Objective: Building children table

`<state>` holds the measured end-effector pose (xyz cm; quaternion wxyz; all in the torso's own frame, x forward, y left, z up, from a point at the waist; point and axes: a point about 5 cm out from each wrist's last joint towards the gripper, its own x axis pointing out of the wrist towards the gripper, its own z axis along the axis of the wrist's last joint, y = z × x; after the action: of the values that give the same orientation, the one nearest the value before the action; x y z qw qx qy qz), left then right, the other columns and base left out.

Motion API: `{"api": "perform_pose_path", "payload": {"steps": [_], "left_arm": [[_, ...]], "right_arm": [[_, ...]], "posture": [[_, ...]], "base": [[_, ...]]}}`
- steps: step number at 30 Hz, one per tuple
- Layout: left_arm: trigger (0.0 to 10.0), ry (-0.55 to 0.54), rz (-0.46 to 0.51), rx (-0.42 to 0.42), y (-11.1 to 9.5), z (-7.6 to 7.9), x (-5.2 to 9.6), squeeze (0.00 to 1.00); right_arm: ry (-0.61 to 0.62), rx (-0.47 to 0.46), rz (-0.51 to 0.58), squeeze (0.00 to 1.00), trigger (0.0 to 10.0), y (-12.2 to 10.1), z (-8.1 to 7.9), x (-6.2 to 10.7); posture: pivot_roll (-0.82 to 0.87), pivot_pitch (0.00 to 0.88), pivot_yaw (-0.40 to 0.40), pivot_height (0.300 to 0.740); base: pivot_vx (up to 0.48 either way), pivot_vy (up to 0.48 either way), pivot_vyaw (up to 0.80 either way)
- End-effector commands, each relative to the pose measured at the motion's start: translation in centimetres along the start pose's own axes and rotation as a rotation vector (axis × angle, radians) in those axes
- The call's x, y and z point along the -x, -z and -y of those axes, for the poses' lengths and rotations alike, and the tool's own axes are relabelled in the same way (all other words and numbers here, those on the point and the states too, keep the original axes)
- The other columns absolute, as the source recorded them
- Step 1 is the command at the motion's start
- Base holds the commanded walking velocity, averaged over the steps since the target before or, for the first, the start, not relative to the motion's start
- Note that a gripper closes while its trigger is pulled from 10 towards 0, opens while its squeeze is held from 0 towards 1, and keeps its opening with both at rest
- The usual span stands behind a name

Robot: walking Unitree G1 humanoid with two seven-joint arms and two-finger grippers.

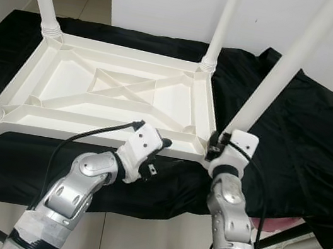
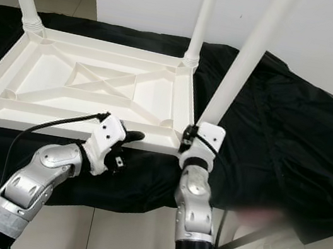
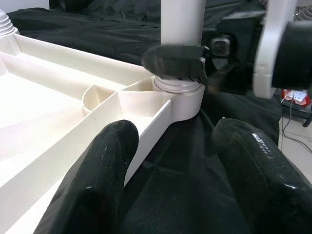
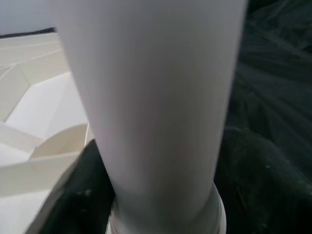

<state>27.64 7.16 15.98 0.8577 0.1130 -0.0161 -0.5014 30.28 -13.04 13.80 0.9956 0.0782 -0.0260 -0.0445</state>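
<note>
black cloth (image 1: pixel 295 120) covers the bench where the upturned white tabletop (image 1: pixel 114 90) lies. right end effector (image 3: pixel 178 63) is clamped on the fourth leg (image 1: pixel 283 74) at its corner socket; left end effector (image 2: pixel 127 137), fingers apart, braces the near rim. next, i judge, seat the leg fully.

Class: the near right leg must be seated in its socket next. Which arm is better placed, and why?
The right. Its gripper is clamped round the leg just above the socket. The left gripper is open beside the tabletop rim, holding nothing.

No text, label or number seems readable on anything here.
</note>
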Motion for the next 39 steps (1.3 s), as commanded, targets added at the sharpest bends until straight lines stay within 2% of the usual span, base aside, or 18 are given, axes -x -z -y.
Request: {"api": "perform_pose_path", "payload": {"steps": [1,8,9,13,16,17,26,34,35,36,37,38,39], "left_arm": [[10.0,-0.058,-0.005,0.005,0.2,0.0,-0.2,0.0],[10.0,-0.06,-0.003,0.006,0.1,0.0,-0.2,0.0],[10.0,-0.061,-0.003,0.005,0.1,0.0,-0.2,0.0],[10.0,-0.06,-0.003,0.004,0.1,-0.1,-0.2,0.0],[10.0,-0.05,-0.002,0.004,0.1,0.1,-0.2,0.0],[10.0,-0.05,-0.002,0.004,0.1,0.1,-0.2,0.0],[10.0,-0.02,0.01,0.011,-0.1,1.0,-0.8,0.0],[10.0,-0.011,0.012,0.011,-0.2,1.1,-1.0,0.0],[10.0,-0.01,0.013,0.009,-0.2,1.1,-1.0,0.0],[10.0,-0.01,0.013,0.009,-0.2,1.1,-1.0,0.0],[10.0,-0.01,0.013,0.008,-0.2,1.1,-1.0,0.0],[10.0,-0.011,0.014,0.007,-0.2,1.0,-1.0,0.0],[10.0,-0.011,0.014,0.007,-0.2,1.0,-1.0,0.0]], "right_arm": [[-0.006,-0.023,-0.006,1.0,10.0,0.4,-0.3,0.6],[-0.103,-0.022,0.016,1.0,10.0,0.0,-0.4,0.7],[-0.151,-0.014,0.022,0.0,10.0,-0.1,-0.3,0.6],[-0.251,0.009,0.04,0.0,10.0,-0.4,0.1,0.3],[-0.372,0.052,0.047,0.0,10.0,-0.8,0.8,-0.3],[-0.372,0.052,0.047,0.0,10.0,-0.8,0.8,-0.3],[-0.616,0.18,0.04,0.0,10.0,-1.7,2.4,-1.8],[-0.696,0.218,0.006,0.0,10.0,-1.4,2.6,-2.4],[-0.724,0.238,-0.007,0.0,4.7,-1.2,2.7,-2.7],[-0.724,0.238,-0.007,0.0,4.7,-1.2,2.7,-2.7],[-0.743,0.25,-0.018,0.0,3.6,-1.1,2.8,-2.9],[-0.757,0.262,-0.03,0.0,0.9,-0.9,3.1,-3.1],[-0.757,0.262,-0.03,0.0,0.9,-0.9,3.1,-3.1]], "posture": [[-0.04,0.073,-0.072,0.74],[-0.04,0.069,-0.072,0.74],[-0.04,0.069,-0.072,0.74],[-0.04,0.068,-0.068,0.74],[-0.05,0.068,-0.064,0.74],[-0.05,0.068,-0.064,0.74],[-0.04,0.067,-0.06,0.74],[-0.04,0.063,-0.056,0.74],[-0.04,0.062,-0.054,0.74],[-0.04,0.062,-0.054,0.74],[-0.04,0.062,-0.054,0.74],[-0.04,0.063,-0.054,0.74],[-0.04,0.063,-0.054,0.74]], "base": [[0.0,0.0,0.0],[0.0,0.0,0.0],[0.0,0.0,0.0],[0.0,0.0,0.0],[0.0,0.0,0.0],[0.0,0.0,0.0],[0.0,0.0,0.0],[0.0,0.0,0.0],[0.0,0.0,0.0],[0.0,0.0,0.0],[0.0,0.0,0.0],[0.0,0.0,0.0],[0.0,0.0,0.0]]}}
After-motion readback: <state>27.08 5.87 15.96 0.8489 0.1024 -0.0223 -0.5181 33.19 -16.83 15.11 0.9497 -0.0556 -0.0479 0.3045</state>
